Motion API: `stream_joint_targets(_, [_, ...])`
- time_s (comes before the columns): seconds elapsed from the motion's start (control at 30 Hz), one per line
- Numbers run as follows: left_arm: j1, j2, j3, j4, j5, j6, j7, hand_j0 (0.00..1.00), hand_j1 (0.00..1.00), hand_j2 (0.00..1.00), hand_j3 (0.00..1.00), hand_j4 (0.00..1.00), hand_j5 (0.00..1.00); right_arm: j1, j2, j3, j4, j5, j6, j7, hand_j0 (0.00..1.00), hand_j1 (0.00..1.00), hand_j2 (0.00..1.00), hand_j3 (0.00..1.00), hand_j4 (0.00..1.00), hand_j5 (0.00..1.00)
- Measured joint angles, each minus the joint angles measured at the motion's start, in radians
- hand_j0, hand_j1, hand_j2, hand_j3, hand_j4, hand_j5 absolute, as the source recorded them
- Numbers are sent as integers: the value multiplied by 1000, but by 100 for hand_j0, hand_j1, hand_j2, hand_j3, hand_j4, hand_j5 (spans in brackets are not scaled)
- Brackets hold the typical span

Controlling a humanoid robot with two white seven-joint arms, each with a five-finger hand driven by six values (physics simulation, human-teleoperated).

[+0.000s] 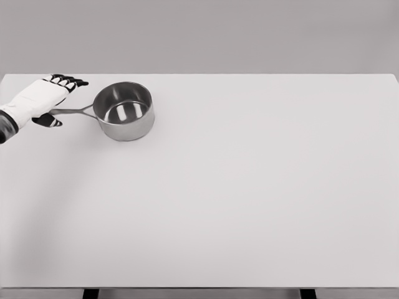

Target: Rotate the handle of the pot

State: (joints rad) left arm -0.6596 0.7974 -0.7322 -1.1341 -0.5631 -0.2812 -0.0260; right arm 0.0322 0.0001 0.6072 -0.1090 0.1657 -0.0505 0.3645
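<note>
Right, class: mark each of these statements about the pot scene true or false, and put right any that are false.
1. The pot stands upright on the table. True.
2. The pot's handle points towards the right edge of the picture. False: it points left, towards the left hand.
3. The pot is full of food. False: it looks empty, its shiny base showing.
4. The left hand is at the handle's end, fingers extended. True.
5. The right hand rests beside the pot. False: it is not in view.
</note>
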Motion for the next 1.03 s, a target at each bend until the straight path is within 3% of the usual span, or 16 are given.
stream_joint_targets(0.2, [-2, 3, 0, -1, -4, -25, 7, 100, 100, 100, 100, 100, 100, 0, 0, 0, 0, 0, 0, 0, 100, 100, 100, 100, 100, 100])
stream_joint_targets(0.33, [5, 30, 22, -1, 6, -187, 9, 100, 100, 100, 100, 100, 100, 2, 0, 0, 0, 0, 0, 0, 100, 100, 100, 100, 100, 100])
stream_joint_targets(0.47, [9, 65, 40, -1, 54, -292, 9, 100, 100, 100, 100, 100, 100, 0, 0, 0, 0, 0, 0, 0, 100, 100, 100, 100, 100, 100])
stream_joint_targets(0.53, [12, 99, 48, -10, 123, -310, 9, 100, 100, 100, 100, 100, 100, 2, 0, 0, 0, 0, 0, 0, 100, 100, 100, 100, 100, 100])
stream_joint_targets(0.6, [18, 133, 52, -57, 180, -320, 5, 100, 100, 100, 100, 100, 100, 0, 0, 0, 0, 0, 0, 0, 100, 100, 100, 100, 100, 100])
stream_joint_targets(0.67, [101, 154, 51, -144, 209, -325, -2, 100, 100, 100, 100, 100, 100, 2, 0, 0, 0, 0, 0, 0, 100, 100, 100, 100, 100, 100])
stream_joint_targets(0.87, [198, 172, 45, -396, 237, -329, -86, 100, 100, 100, 100, 100, 100, 0, 0, 0, 0, 0, 0, 0, 100, 100, 100, 100, 100, 100])
stream_joint_targets(1.03, [259, 171, 41, -463, 238, -330, -149, 100, 100, 100, 100, 100, 100, 0, 0, 0, 0, 0, 0, 0, 100, 100, 100, 100, 100, 100])
